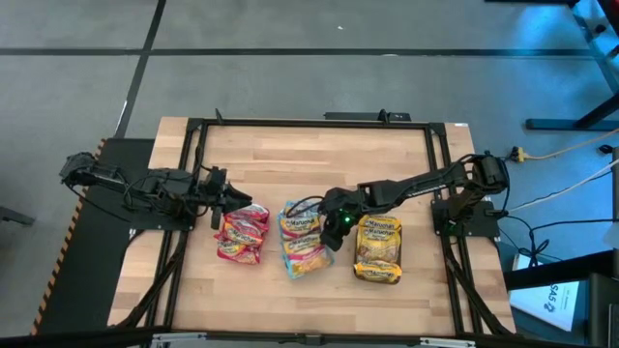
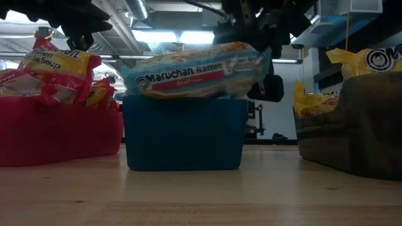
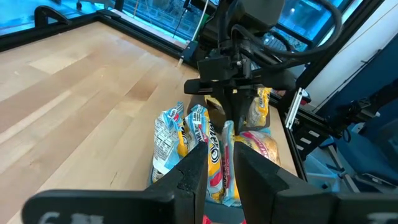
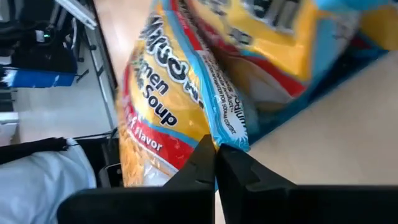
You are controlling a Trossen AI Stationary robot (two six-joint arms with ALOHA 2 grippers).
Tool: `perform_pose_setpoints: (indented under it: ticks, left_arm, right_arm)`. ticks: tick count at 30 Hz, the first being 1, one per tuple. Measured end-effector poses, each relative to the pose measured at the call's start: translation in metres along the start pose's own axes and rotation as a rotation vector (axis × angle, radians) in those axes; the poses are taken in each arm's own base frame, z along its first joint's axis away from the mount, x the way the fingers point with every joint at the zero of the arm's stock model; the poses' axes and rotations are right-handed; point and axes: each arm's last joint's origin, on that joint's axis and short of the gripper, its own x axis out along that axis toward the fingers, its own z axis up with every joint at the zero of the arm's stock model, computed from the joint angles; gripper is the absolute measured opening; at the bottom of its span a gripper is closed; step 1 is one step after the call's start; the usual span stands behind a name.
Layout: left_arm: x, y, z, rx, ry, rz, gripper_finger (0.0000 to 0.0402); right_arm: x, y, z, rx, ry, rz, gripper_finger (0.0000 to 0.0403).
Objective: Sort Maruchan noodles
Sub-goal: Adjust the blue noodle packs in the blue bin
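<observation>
Three trays stand in a row on the wooden table, each holding Maruchan noodles. Red packets [image 1: 242,237] fill the red tray [image 2: 56,135] on the left. Blue-edged packets [image 1: 302,242] sit in the blue tray [image 2: 182,135] in the middle. Yellow packets [image 1: 377,248] are in the dark tray [image 2: 358,135] on the right. My right gripper [image 1: 334,229] is over the right side of the blue tray, shut on a blue-edged packet [image 4: 168,112]. My left gripper [image 1: 235,198] hovers at the far edge of the red tray, fingers [image 3: 193,171] slightly apart with nothing between them. My right gripper [image 4: 216,152] pinches the blue sealed edge [image 4: 229,127] of a blue-edged packet between its two fingertips, near one end of that edge. The fingers slant down from the table's right. The packet lies on the other packets in the blue tray.
A black frame rail [image 1: 193,193] borders the table on its left, far and right sides. Bare wood [image 1: 319,164] stretches behind the trays to the far edge. The packets stick up above the rims of all three trays.
</observation>
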Motion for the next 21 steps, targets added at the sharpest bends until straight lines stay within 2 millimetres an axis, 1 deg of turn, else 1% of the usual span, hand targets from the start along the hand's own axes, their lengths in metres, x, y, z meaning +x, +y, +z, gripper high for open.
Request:
perform_pose_setpoints:
  ticks: [3,10,13,18,21]
  left_arm:
    - [0.000,0.000,0.000,0.000,0.000,0.000,0.0071]
    - [0.000,0.000,0.000,-0.002,0.000,0.000,0.0071]
    - [0.000,0.000,0.000,-0.007,0.000,0.000,0.0071]
    - [0.000,0.000,-0.001,-0.018,0.009,0.004,0.0071]
    - [0.000,0.001,-0.001,-0.017,0.015,0.008,0.0071]
  right_arm:
    - [-0.003,0.008,0.005,-0.019,-0.008,0.029,0.0004]
    - [-0.024,0.040,0.020,-0.153,-0.068,0.105,0.0002]
    - [-0.034,0.051,0.025,-0.191,-0.113,0.088,0.0002]
    - [-0.044,0.064,0.035,-0.264,-0.225,0.041,0.0001]
    - [-0.047,0.068,0.038,-0.298,-0.275,0.008,0.0000]
